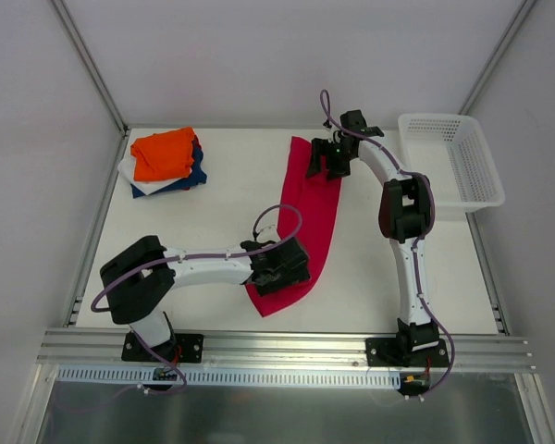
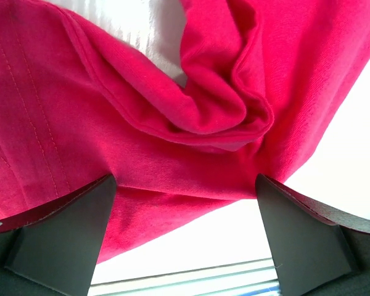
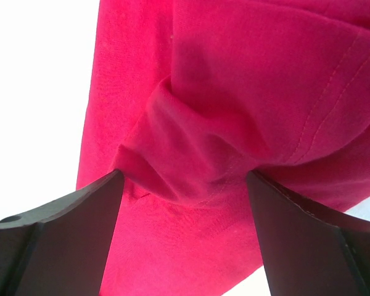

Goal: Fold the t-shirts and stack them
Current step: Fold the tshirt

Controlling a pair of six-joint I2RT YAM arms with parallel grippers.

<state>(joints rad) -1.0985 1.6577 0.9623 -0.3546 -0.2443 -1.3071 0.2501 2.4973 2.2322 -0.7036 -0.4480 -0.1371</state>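
White walls close off a pale table [image 1: 213, 222], and across its middle the crimson t-shirt [image 1: 312, 208] lies as a long narrow strip, already doubled lengthwise, running from the far centre toward the near edge. I have an arm at each end of it. The left gripper [image 1: 279, 266] sits on the near end and the right gripper [image 1: 326, 165] on the far end, which is how I'd want it for bringing one end over the other.

From the left wrist, the fingers [image 2: 61, 234] stand wide open, with a wad of cloth loose between them. Creases radiate from that wad, but I judge them to be open over the shirt, not pinching it. The right wrist shows the same thing: cloth bunched loosely between the open fingers [image 3: 308, 234], with the hem stitching running toward the folds. In both wrist views the bare table shows past the edge of the cloth, and the ends rest on it.

At the far left corner the finished pile waits, the orange tee [image 1: 164, 153] on top of the navy tee [image 1: 196, 174] and the white tee [image 1: 137, 182]. It is well apart from the strip, which leaves room to fold. The mesh basket [image 1: 444, 117] stands at the far right, out of the way
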